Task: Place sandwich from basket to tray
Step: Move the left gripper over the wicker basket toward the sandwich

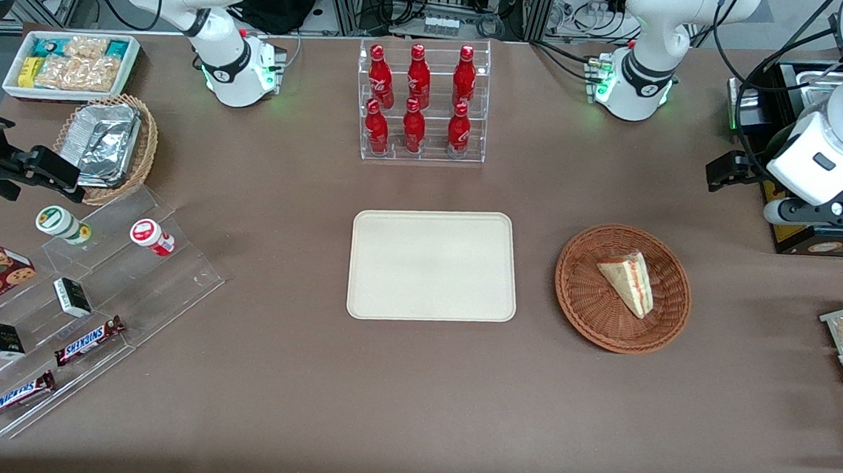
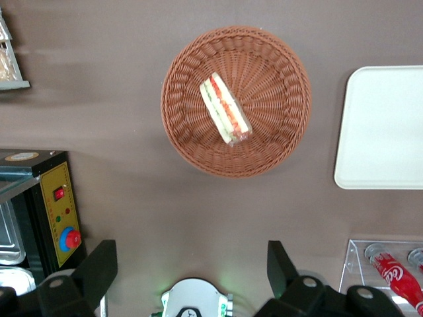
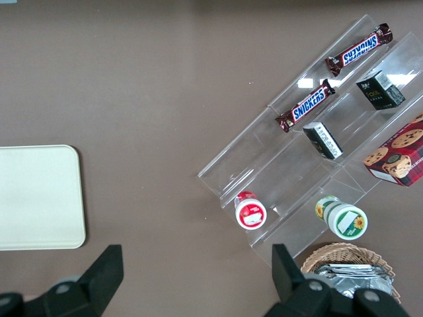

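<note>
Resting in the basket [image 1: 587, 307], the sandwich [image 1: 630, 281] lies untouched beside the bare tray [image 1: 433, 265].
Largest first: the cream tray sits mid-table, nearer the front camera than the rack of red bottles [image 1: 420, 99]; the wicker basket lies toward the working arm's end; the gripper [image 2: 192, 267] hangs high above the table, its jaws spread wide and holding nothing.

The sandwich [image 2: 225, 109] lay in the basket [image 2: 277, 142] on the worktop [image 2: 132, 198], tray [image 2: 383, 132] beside it; the gripper [image 2: 192, 271] hung above with jaws apart.
</note>
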You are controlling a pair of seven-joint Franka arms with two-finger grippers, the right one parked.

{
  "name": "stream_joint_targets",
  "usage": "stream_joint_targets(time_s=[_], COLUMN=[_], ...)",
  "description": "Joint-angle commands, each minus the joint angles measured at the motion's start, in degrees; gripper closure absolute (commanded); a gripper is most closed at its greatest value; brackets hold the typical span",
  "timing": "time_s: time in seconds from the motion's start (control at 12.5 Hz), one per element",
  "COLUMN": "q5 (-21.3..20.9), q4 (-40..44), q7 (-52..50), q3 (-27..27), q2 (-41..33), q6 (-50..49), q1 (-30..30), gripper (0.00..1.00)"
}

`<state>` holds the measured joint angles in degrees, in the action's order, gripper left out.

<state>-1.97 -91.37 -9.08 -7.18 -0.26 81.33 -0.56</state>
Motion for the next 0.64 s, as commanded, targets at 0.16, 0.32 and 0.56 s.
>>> stream_joint_targets(time_s=[0.16,0.32,0.56], q5=[1.5,1.4,1.4], q4=[0.2,-0.3,-2.5], q7=[-1.0,-1.0,-1.2], q3=[0.1,0.1,0.1], q2=[2.1,4.2,6.8], q6=[1.5,1.7,4.3], q1=[0.1,-0.1,-0.5], gripper=[0.00,0.00,0.00])
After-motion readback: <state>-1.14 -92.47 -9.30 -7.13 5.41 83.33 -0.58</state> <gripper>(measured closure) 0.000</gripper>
